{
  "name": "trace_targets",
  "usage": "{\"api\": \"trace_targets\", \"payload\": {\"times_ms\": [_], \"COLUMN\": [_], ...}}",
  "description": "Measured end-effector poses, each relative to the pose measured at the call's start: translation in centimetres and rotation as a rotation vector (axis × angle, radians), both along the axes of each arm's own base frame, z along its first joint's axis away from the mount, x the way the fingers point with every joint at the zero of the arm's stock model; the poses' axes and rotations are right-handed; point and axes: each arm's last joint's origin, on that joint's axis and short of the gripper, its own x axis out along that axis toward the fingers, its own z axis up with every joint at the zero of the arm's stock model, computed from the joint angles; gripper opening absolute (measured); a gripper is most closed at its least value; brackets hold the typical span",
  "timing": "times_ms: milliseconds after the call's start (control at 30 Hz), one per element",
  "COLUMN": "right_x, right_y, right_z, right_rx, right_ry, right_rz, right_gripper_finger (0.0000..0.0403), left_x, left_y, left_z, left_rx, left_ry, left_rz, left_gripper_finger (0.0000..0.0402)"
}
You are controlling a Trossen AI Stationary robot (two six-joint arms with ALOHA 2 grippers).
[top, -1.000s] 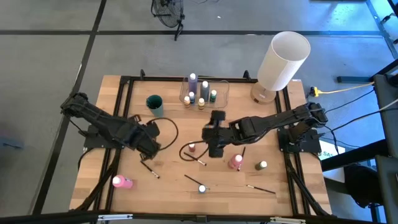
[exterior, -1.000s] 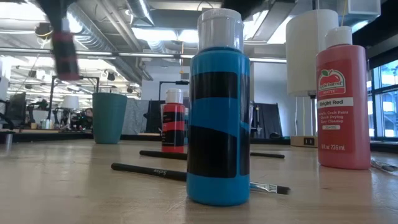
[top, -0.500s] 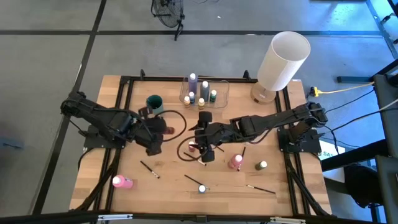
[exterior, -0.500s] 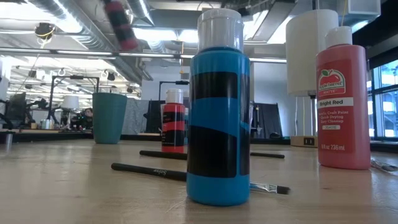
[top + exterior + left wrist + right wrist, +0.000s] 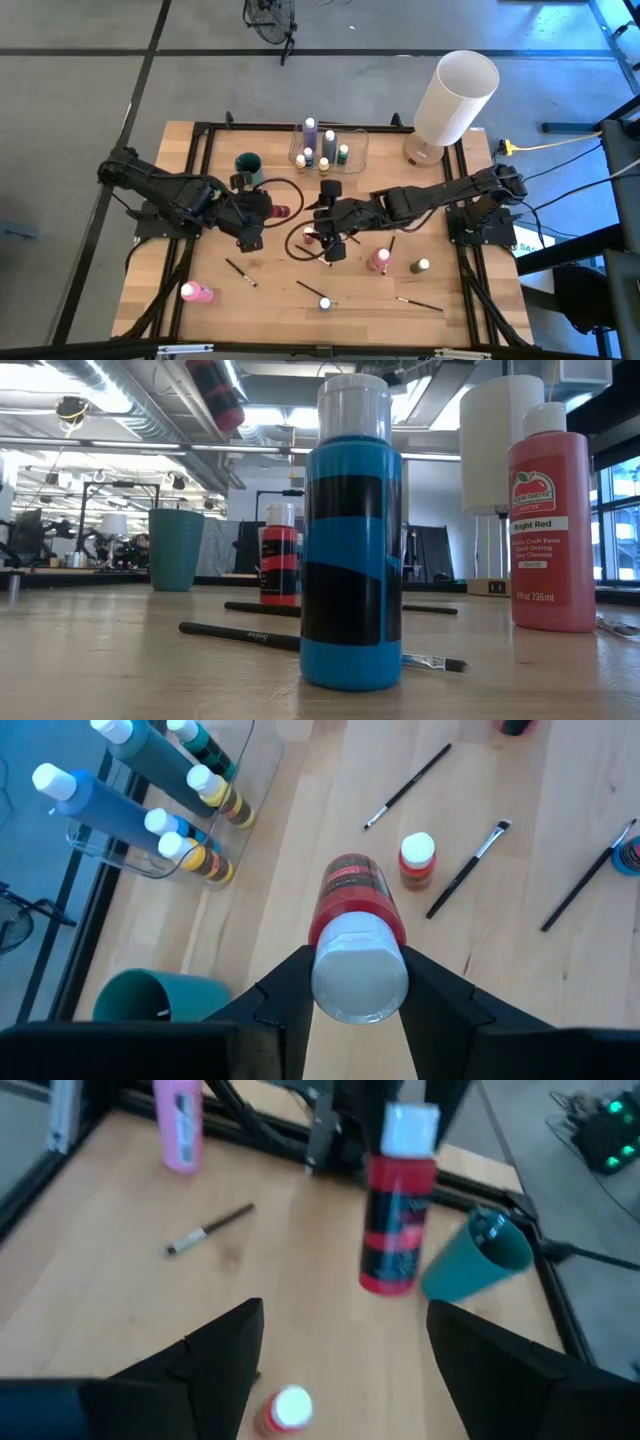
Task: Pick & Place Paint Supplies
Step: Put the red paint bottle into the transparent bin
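Here a red paint bottle point(image 5: 355, 910) with a pale cap is held clear of the table by the left gripper point(image 5: 262, 212), whose fingers point(image 5: 285, 995) are closed against the bottle's cap; in the high view the bottle point(image 5: 279, 212) is seen lying sideways in that grip, between the teal cup point(image 5: 248, 166) and the right arm, and in the low view it point(image 5: 216, 392) is seen tilted, high above the tabletop; the right gripper point(image 5: 330, 243) is held high over the middle of the wooden table point(image 5: 270, 300), its jaws spread wide with nothing between them, and a small reddish bottle point(image 5: 281, 1412) stands upright on the wood below, seen between its fingers point(image 5: 215, 1350); a clear container point(image 5: 328, 148) near the table's far edge is filled with several upright bottles with pale caps; a pink bottle point(image 5: 196, 292) is stood upright near the front left corner; another pink bottle point(image 5: 379, 260) and a green bottle point(image 5: 421, 266) are stood to the right of centre; a blue bottle point(image 5: 351, 550) is set close to the low camera, with a thin dark brush point(image 5: 240, 636) lying just beside it; further brushes point(image 5: 240, 271) are scattered on the wood; a large white cylinder point(image 5: 455, 98) is stood at the far right corner.
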Motion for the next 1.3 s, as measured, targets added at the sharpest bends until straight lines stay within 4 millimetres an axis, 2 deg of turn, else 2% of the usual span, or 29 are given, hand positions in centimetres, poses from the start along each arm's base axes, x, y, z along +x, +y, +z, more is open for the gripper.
{"api": "trace_targets", "payload": {"times_ms": [200,467,733,933,1133,1300], "right_x": [-0.2,0.4,0.7,1.6,1.8,1.8], "right_y": [0.0,-0.1,0.5,0.2,0.0,-0.2], "right_z": [-0.2,0.6,0.0,-1.0,-0.9,-0.9], "right_rx": [-0.008,-0.033,0.008,-0.005,0.011,-0.010], "right_ry": [0.032,-0.066,-0.051,-0.057,-0.072,-0.080], "right_rz": [0.000,0.003,0.039,0.008,-0.018,-0.057], "right_gripper_finger": [0.0325,0.0363,0.0364,0.0364,0.0364,0.0342], "left_x": [0.0,0.5,1.4,1.7,1.9,2.0], "left_y": [0.0,-0.2,-0.6,-0.7,-0.7,-0.7], "left_z": [0.0,0.2,0.8,1.0,1.2,1.3], "left_rx": [-0.002,-0.013,-0.010,0.009,0.029,0.029], "left_ry": [-0.004,-0.048,-0.132,-0.165,-0.195,-0.207], "left_rz": [0.000,-0.017,-0.085,-0.116,-0.121,-0.121], "left_gripper_finger": [0.0120,0.0122,0.0123,0.0121,0.0122,0.0123]}}
